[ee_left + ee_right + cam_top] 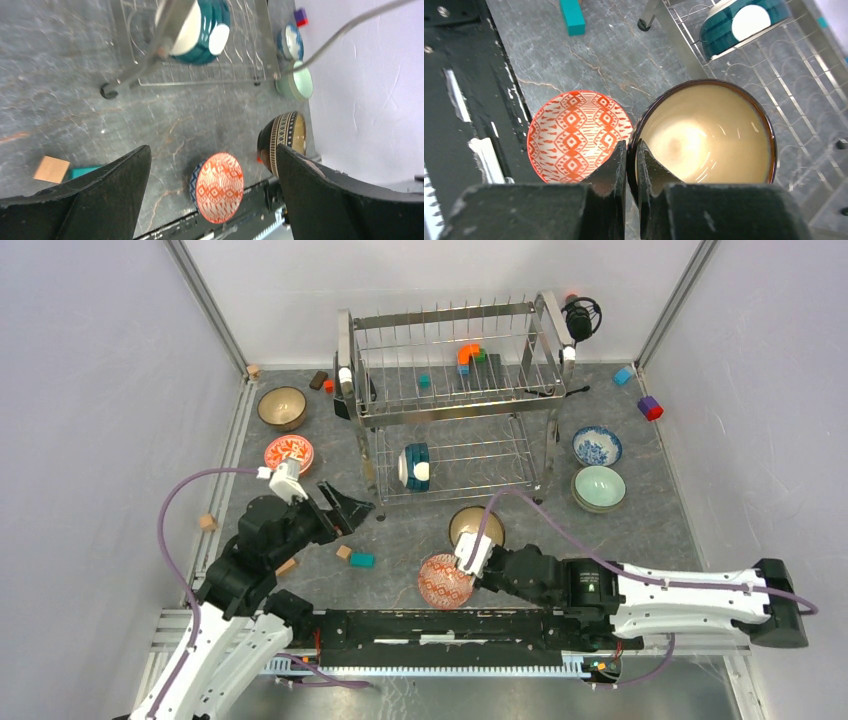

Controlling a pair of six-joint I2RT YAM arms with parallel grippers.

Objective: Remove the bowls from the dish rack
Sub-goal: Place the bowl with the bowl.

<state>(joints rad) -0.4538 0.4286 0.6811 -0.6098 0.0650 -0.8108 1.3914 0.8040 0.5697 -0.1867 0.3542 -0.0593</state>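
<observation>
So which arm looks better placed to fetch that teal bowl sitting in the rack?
Left. The left tool is open, empty and aimed at the teal bowl in the dish rack's lower tier. The right tool is shut on the cream bowl's rim.

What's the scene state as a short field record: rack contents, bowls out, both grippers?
rack: two-tier steel wire dish rack
left in rack: one teal-and-white bowl, on edge, lower tier
right gripper: shut on rim of cream-lined dark-rimmed bowl, in front of rack
left gripper: open, empty, near rack's left front foot
on grey table: near red-patterned bowl, far red-patterned bowl, brown-gold bowl, blue-and-white bowl, pale green bowl
</observation>
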